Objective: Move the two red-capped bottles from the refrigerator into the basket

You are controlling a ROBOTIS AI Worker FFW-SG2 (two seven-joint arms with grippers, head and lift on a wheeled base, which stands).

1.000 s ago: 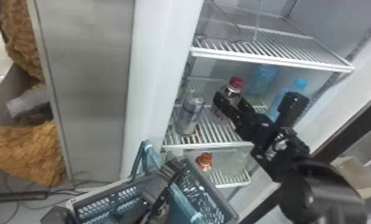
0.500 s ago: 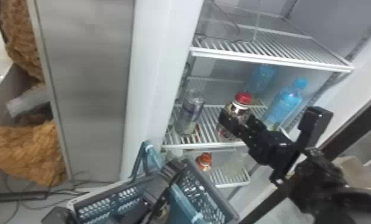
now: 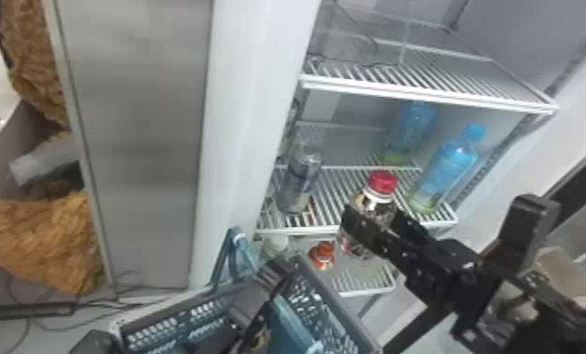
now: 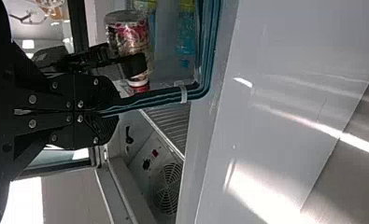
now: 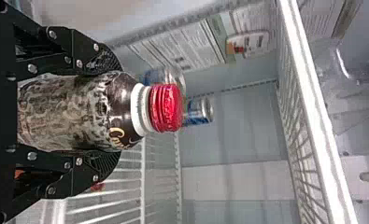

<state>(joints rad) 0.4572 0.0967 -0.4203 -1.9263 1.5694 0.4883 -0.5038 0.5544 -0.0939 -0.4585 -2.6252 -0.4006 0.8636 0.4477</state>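
Red-capped bottle: one, of rounded, shouldered form, wrapped in a glossy dark-and-white label, with a white neck ring and a ribbed red cap. It is gripped at the body between the two flat black fingers of the right gripper, which is closed around it. Cap uppermost and slightly tilted, it is held at the front of the refrigerator's middle wire shelf.

Basket: dark grey and teal, with walls pierced in a lattice of small openings, below the shelves. Its slender, banded teal handle is clenched between the fingers of the left gripper, pressed together.

Shelf goods: two translucent blue bottles, stood well back; one silvery cylindrical container, stood towards the left. On the lower shelf, one squat orange-capped bottle is stored.

Upper wire shelf: white, closely barred; a clear, smooth-walled bin is carried on it.

Surroundings: one flat panel, smooth and grey; shaggy tawny material, bunched beside it.
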